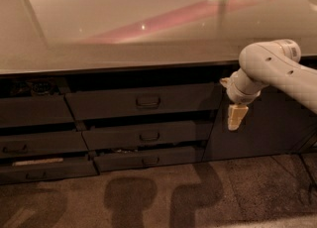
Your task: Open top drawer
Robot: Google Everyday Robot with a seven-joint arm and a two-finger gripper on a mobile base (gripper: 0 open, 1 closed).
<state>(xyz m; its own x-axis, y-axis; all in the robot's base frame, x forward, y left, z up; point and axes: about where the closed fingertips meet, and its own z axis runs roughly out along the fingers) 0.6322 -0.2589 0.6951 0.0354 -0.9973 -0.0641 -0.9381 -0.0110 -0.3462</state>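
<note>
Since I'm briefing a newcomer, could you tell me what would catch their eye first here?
The white arm reaches in from the right, its gripper hanging just right of the top drawer, well away from its central handle. Above, the glossy counter carries a pink streak of reflected light.

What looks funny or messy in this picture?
The middle stack's drawers look askew: the top drawer and the two slimmer drawers below sit partly out, with dark gaps above. A pale strip shows in a lower-left drawer's gap. The gripper hangs right of the top drawer, apart from its handle.
</note>
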